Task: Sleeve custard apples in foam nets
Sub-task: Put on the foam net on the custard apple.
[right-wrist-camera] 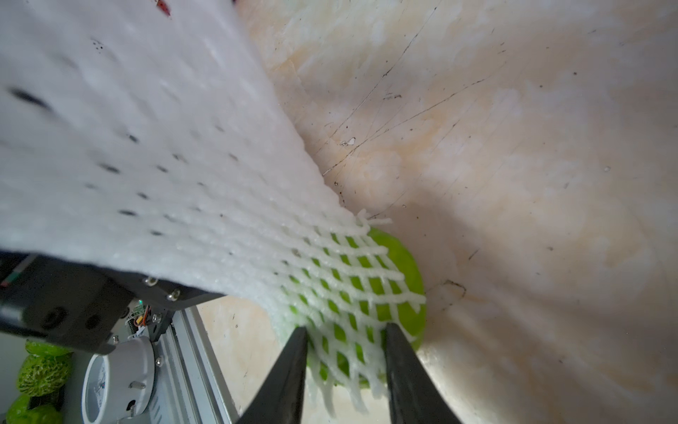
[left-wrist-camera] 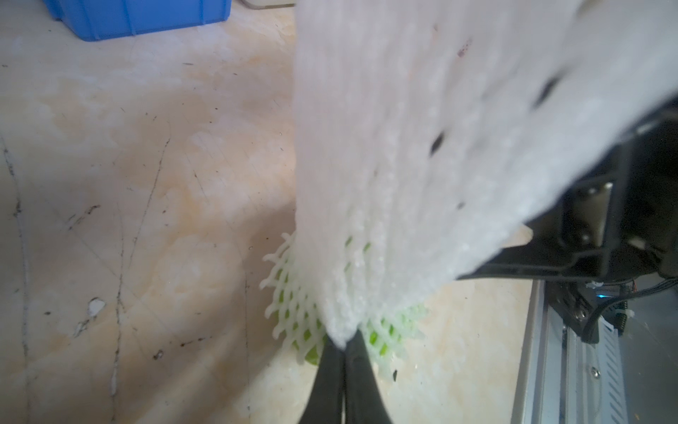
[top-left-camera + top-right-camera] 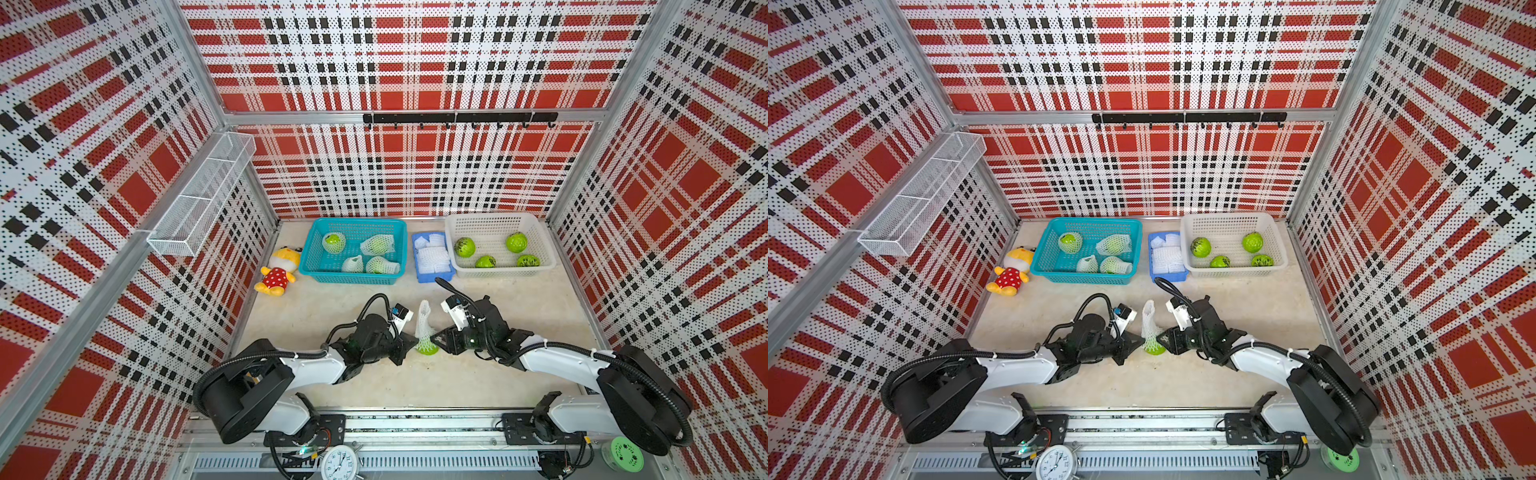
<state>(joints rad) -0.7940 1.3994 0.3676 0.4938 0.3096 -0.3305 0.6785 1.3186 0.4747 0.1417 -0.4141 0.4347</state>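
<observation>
One custard apple [image 3: 429, 350] [image 3: 1156, 351] sits on the table between the two arms. A white foam net [image 3: 423, 322] [image 3: 1149, 321] stands up from it, its lower end stretched over the fruit. My left gripper [image 3: 416, 342] [image 2: 345, 339] is shut on the foam net [image 2: 403, 147] low on the fruit's left side. My right gripper [image 3: 433, 337] [image 1: 345, 330] is at the right side, open, its fingers straddling the net's stretched hem [image 1: 348, 293] and the green fruit [image 1: 407, 257] beneath it. The net covers only part of the fruit.
A teal basket [image 3: 314, 245] at the back holds several sleeved fruits [image 3: 376, 245]. A white basket [image 3: 545, 249] holds several bare custard apples [image 3: 464, 247]. Between them a blue tray [image 3: 436, 278] carries spare foam nets [image 3: 433, 257]. A plush toy [image 3: 277, 272] lies at the left.
</observation>
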